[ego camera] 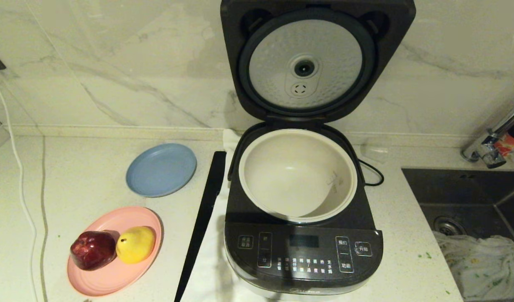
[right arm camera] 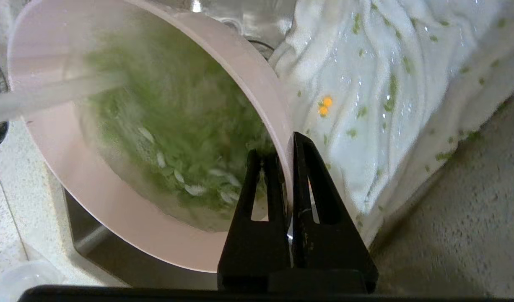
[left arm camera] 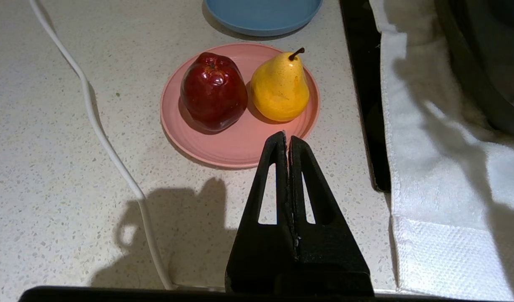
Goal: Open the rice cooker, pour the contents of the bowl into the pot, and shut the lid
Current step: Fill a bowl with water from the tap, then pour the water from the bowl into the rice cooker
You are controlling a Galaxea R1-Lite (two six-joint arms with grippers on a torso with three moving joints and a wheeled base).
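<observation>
The rice cooker (ego camera: 303,251) stands mid-counter with its lid (ego camera: 305,63) swung upright, silver underside facing me. Its cream pot (ego camera: 297,174) looks empty. Neither arm nor the bowl shows in the head view. In the right wrist view my right gripper (right arm camera: 287,147) is shut on the rim of the pale pink bowl (right arm camera: 93,201), one finger inside and one outside. The bowl holds green chopped contents (right arm camera: 177,113) in water and hangs over the sink beside the wet cloth (right arm camera: 387,84). My left gripper (left arm camera: 287,136) is shut on nothing, above the counter beside the pink plate (left arm camera: 223,147).
A blue plate (ego camera: 161,169) and a pink plate (ego camera: 114,272) with a red apple and yellow pear lie left of the cooker. A long black strip (ego camera: 202,222) and a white towel (left arm camera: 450,188) border the cooker. The sink (ego camera: 471,197) and tap (ego camera: 491,142) are at right. A white cable (left arm camera: 106,138) crosses the left counter.
</observation>
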